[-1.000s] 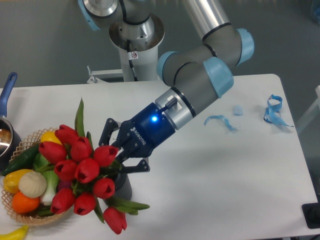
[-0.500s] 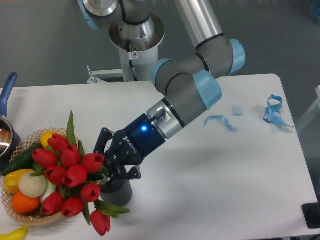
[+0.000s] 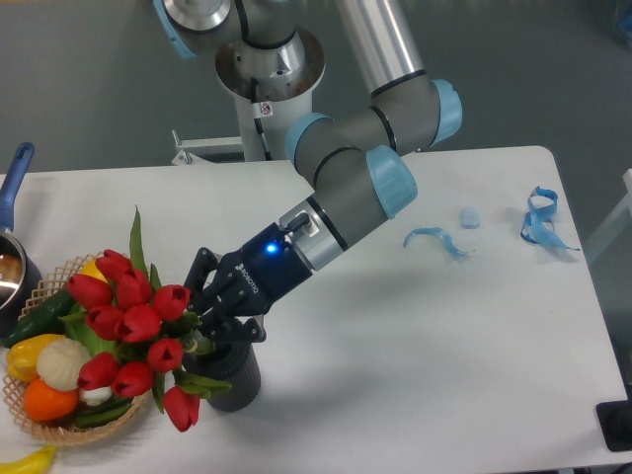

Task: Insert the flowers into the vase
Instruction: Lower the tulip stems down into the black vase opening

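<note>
Above the vase (image 3: 229, 372): flowers (image 3: 133, 331) held, stems going in.
Gripper (image 3: 204, 318) jaws were clamped on the stems; best to lower straight, keeping stems centred in the mouth before release.

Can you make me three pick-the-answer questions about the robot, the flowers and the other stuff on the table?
1. Where is the woven wicker basket?
A. table's left edge
B. table's right edge
C. on the arm

2. What colour are the tulips?
A. yellow
B. red
C. white

3. What is the black two-finger gripper doing?
A. open, empty
B. gripping the blue ribbon
C. fingers shut on the tulip stems

Answers: 1 A, it sits at the left beside the short dark grey ribbed vase. 2 B, every bloom is red. 3 C, the stems run between its fingers above the vase.
</note>
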